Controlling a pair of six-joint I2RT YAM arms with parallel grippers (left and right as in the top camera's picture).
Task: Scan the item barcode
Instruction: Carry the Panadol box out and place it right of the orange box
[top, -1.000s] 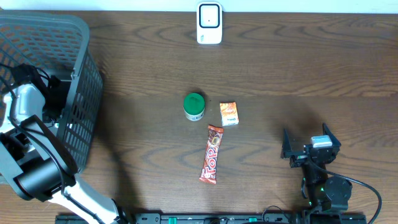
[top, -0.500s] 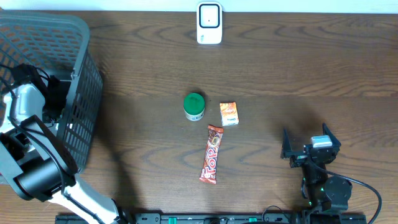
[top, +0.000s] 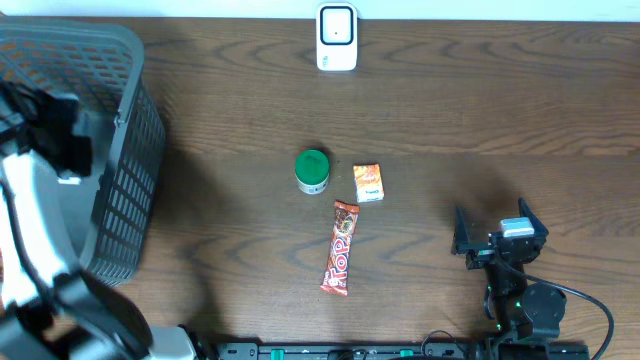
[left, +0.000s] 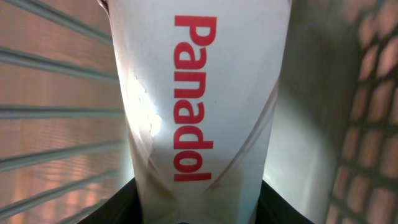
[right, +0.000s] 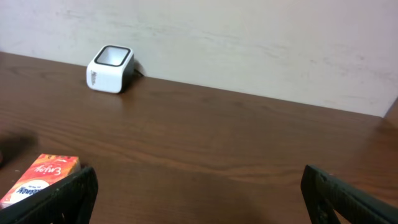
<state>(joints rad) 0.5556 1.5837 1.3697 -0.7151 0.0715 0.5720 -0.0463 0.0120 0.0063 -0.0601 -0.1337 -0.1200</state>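
A white box printed "Panadol" in red (left: 199, 93) fills the left wrist view, standing upright between the dark fingers (left: 121, 202) of my left gripper (left: 199, 208), which press on both of its sides. Basket mesh shows behind it. From overhead, the left arm (top: 35, 190) rises over the grey basket (top: 125, 180) and hides the box. The white barcode scanner (top: 337, 37) stands at the table's far edge, also seen in the right wrist view (right: 110, 60). My right gripper (top: 497, 238) rests at the near right, jaws wide open and empty (right: 199, 186).
A green-lidded jar (top: 313, 171), a small orange box (top: 369, 183) (right: 40, 177) and a red "Top" bar (top: 341, 247) lie mid-table. The basket takes up the left end. Bare wood stretches between these items and the scanner.
The left arm has risen out of the basket toward the overhead camera, its jaws narrowing on the box. The right arm and table items have not moved.
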